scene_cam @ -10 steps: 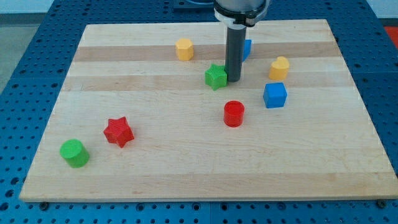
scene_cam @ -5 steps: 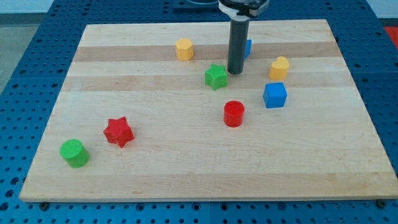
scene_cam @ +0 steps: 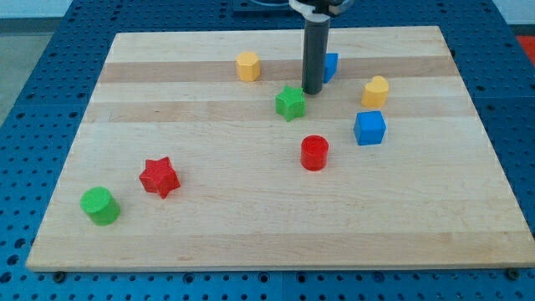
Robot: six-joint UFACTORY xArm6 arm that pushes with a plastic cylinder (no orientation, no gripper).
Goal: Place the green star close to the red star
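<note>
The green star (scene_cam: 290, 103) lies on the wooden board (scene_cam: 251, 217), a little above the middle. The red star (scene_cam: 159, 177) lies far off at the lower left. My tip (scene_cam: 312, 91) stands just above and to the right of the green star, with a narrow gap between them. The dark rod rises from the tip to the view's top edge.
A yellow block (scene_cam: 247, 65) lies at the upper left of the rod. A blue block (scene_cam: 330, 66) is partly hidden behind the rod. A yellow block (scene_cam: 375, 90), a blue cube (scene_cam: 369, 128), a red cylinder (scene_cam: 314, 153) and a green cylinder (scene_cam: 100, 206) also lie on the board.
My tip has moved up the view, away from the green star's right side to its upper right. No block has moved.
</note>
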